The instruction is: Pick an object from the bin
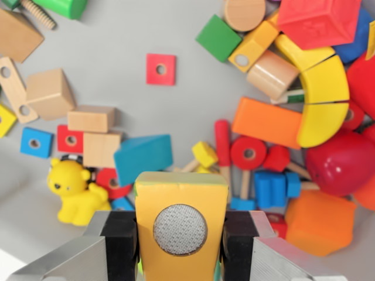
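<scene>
My gripper [180, 246] is at the bottom of the wrist view, shut on a yellow block [180, 196] that carries a round grey patch on its face. The black pads [120, 246] press its two sides. The block hangs above the grey bin floor [117, 35], which is strewn with toys. Below it lie a blue wedge [142, 157], a yellow bear figure [75, 193] and a small red square with a hole [160, 69].
Plain wooden blocks [50, 93] lie at the wrist view's left. A dense heap fills the right: an orange block [266, 122], yellow arches [323, 99], a red ball [340, 161], an orange cube [319, 221], a green square [218, 37].
</scene>
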`<state>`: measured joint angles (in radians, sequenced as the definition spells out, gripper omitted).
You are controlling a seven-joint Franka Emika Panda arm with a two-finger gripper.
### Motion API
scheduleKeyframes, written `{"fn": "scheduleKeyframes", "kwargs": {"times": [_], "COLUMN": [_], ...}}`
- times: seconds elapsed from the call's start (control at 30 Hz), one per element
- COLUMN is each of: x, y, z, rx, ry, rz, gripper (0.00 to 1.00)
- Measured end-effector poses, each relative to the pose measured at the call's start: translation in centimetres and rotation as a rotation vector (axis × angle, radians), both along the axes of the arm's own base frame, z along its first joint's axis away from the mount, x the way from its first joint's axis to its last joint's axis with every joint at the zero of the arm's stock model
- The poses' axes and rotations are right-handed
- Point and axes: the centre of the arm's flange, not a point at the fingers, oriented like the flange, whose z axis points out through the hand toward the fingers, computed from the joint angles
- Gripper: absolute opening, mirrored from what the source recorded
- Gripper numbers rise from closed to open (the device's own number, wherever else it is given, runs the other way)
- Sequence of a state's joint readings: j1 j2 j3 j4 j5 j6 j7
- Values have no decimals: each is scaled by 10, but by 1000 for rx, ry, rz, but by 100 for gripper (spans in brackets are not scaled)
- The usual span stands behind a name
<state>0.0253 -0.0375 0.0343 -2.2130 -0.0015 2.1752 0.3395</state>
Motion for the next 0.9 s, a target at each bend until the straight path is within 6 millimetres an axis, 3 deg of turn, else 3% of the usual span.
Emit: {"fn": "scheduleKeyframes", "kwargs": {"times": [0.43,0.9], "x": [0,1], "y": [0,0], "z": [23,25], "rx": [0,0], "ry": [0,0], "rz": [0,0], "gripper": [0,0]}}
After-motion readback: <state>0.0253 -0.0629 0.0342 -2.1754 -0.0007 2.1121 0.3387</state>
